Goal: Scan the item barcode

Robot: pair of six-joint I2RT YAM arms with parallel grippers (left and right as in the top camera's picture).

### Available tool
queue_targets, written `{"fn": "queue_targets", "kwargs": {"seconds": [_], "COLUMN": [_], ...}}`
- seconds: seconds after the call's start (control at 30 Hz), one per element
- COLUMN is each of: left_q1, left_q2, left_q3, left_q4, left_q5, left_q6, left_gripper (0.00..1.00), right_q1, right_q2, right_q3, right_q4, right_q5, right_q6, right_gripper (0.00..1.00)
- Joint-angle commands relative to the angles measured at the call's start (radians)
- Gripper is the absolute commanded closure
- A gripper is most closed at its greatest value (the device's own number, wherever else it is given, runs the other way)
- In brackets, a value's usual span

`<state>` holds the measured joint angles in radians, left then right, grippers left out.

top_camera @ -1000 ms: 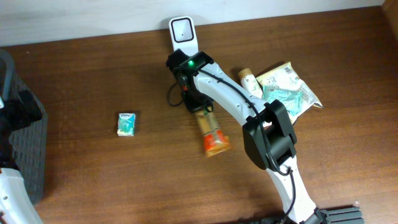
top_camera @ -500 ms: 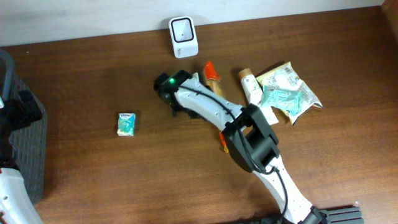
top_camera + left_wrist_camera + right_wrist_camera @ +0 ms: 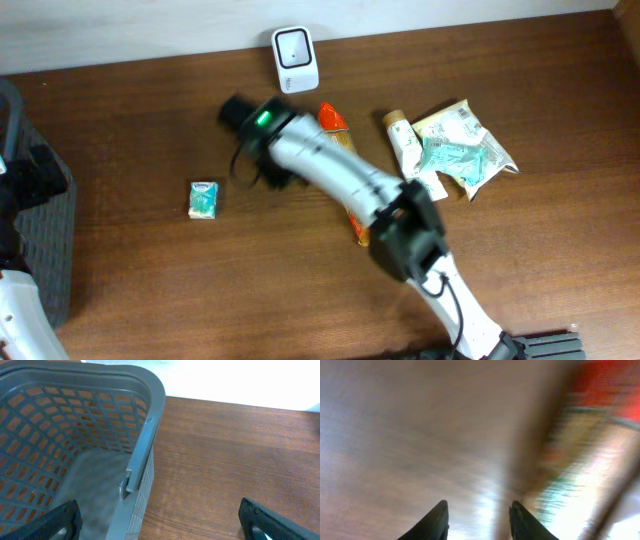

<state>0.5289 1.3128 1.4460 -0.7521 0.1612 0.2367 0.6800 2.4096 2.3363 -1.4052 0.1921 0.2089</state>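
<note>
The right jaws stand partly apart with nothing between them. Their dark fingertips (image 3: 441,519) hang over bare brown table (image 3: 130,120) in a heavily blurred wrist view. A red and tan smear at that view's right edge is probably the orange bottle (image 3: 333,117), though the blur makes it hard to tell.

From overhead the bottle lies on its side on the table, apart from these jaws. Its upper end is near the white barcode scanner (image 3: 295,58), which stands at the table's back edge. Its middle is hidden under the right arm (image 3: 330,175), which stretches across it.

A small tissue pack (image 3: 204,198) lies to the left. A brown-capped tube (image 3: 402,140) and a heap of packets (image 3: 460,150) lie to the right.

The left jaws are spread wide and empty, fingertips (image 3: 60,520) at the frame's corners, above the rim of a grey mesh basket (image 3: 145,435) at the table's left end.
</note>
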Motion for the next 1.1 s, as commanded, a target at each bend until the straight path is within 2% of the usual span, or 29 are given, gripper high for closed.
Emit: {"fn": "queue_targets", "kwargs": {"seconds": [0.0, 0.07, 0.1, 0.13, 0.17, 0.2, 0.27, 0.37, 0.43, 0.6, 0.63, 0.67, 0.77, 0.83, 0.93, 1.03, 1.07], "left_q1": [0.004, 0.004, 0.004, 0.004, 0.004, 0.004, 0.004, 0.004, 0.004, 0.004, 0.004, 0.004, 0.004, 0.004, 0.004, 0.004, 0.004], "left_q2": [-0.006, -0.006, -0.006, -0.006, -0.006, -0.006, -0.006, -0.006, -0.006, -0.006, -0.006, -0.006, -0.006, -0.006, -0.006, -0.006, -0.006], "left_q3": [0.012, 0.012, 0.012, 0.012, 0.012, 0.012, 0.012, 0.012, 0.012, 0.012, 0.012, 0.012, 0.012, 0.012, 0.012, 0.012, 0.012], "left_q4": [0.005, 0.005, 0.005, 0.005, 0.005, 0.005, 0.005, 0.005, 0.005, 0.005, 0.005, 0.005, 0.005, 0.005, 0.005, 0.005, 0.005], "left_q5": [0.003, 0.003, 0.003, 0.003, 0.003, 0.003, 0.003, 0.003, 0.003, 0.003, 0.003, 0.003, 0.003, 0.003, 0.003, 0.003, 0.003], "left_q6": [0.012, 0.012, 0.012, 0.012, 0.012, 0.012, 0.012, 0.012, 0.012, 0.012, 0.012, 0.012, 0.012, 0.012, 0.012, 0.012, 0.012], "left_gripper": [0.01, 0.01, 0.01, 0.01, 0.01, 0.01, 0.01, 0.01, 0.01, 0.01, 0.01, 0.01, 0.01, 0.01, 0.01, 0.01, 0.01], "right_q1": [-0.204, -0.323, -0.359, -0.406, -0.432, -0.452, -0.491, -0.525, -0.523, -0.492, -0.488, -0.488, -0.489, -0.490, -0.472, -0.387, -0.333], "right_q2": [-0.071, -0.051, -0.045, -0.037, -0.034, -0.032, -0.032, -0.032, -0.032, -0.031, -0.031, -0.031, -0.034, -0.036, -0.051, -0.068, -0.067], "right_q3": [0.074, 0.044, 0.022, -0.029, -0.063, -0.096, -0.182, -0.287, -0.327, -0.385, -0.404, -0.411, -0.407, -0.386, -0.310, -0.286, -0.287], "right_q4": [-0.052, -0.064, -0.064, -0.056, -0.050, -0.040, 0.008, 0.071, 0.088, 0.144, 0.165, 0.169, 0.168, 0.154, 0.103, 0.102, 0.102], "right_q5": [-0.109, -0.270, -0.357, -0.469, -0.508, -0.522, -0.522, -0.617, -0.734, -0.753, -0.753, -0.753, -0.753, -0.753, -0.745, -0.614, -0.558], "right_q6": [0.008, -0.028, -0.084, -0.164, -0.198, -0.211, -0.212, -0.259, -0.340, -0.351, -0.350, -0.350, -0.331, -0.323, -0.312, -0.219, -0.172], "right_gripper": [0.57, 0.55, 0.51, 0.36, 0.29, 0.28, 0.29, 0.40, 0.40, 0.40, 0.43, 0.52, 0.87, 0.96, 0.96, 0.96, 0.93]}}
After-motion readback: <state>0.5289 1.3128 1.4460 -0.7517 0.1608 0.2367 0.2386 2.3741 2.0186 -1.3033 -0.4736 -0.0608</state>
